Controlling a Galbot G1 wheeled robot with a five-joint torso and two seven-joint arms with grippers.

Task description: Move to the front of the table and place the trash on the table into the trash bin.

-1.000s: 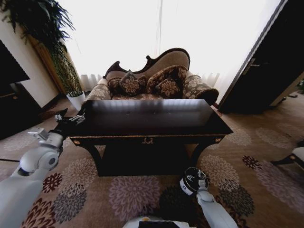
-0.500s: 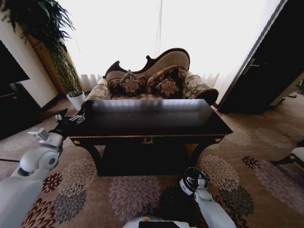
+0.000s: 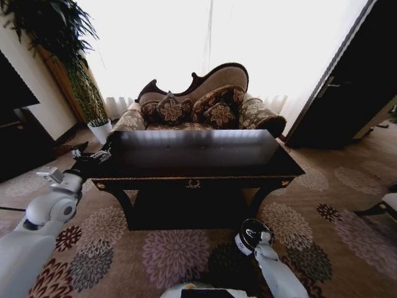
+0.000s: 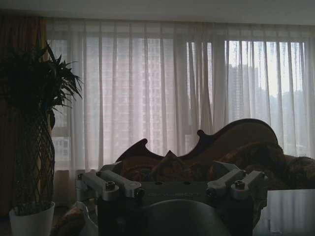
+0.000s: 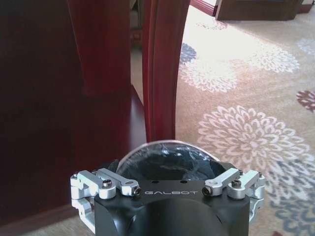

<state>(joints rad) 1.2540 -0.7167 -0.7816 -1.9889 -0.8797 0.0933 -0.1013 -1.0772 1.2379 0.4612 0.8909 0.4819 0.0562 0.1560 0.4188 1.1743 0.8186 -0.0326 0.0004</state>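
At the front edge of the table [image 3: 198, 152] the base is parked square-on, so the drive-up part is judged done. The tabletop reads as bare dark gloss w/ window glare on it; the trash bits can't be made out on it, being too small or too dark to tell, so whether any pick-ups are left can't be settled from this. The trash bin [image 3: 250, 231] is seen low down at the robot's right, off the table, near the front right leg and over the flowered carpet [image 3: 167, 248]. From the right wrist cam its round rim and crumpled black liner [image 5: 165, 160] are seen right against the gripper body; what lies inside can't be told. The right gripper [image 3: 259, 241] is placed just behind and touching the bin, approx. at its rim. The bin is judged to be carried by it, but how wide that pincer is set can't be told, since it is hidden by its own housing. The left gripper [image 3: 93, 156] is held up at tabletop height, just beside the table's front left corner and aimed toward the sofa [image 3: 198, 102]. Nothing is seen held in it, and its opening can't be told either.
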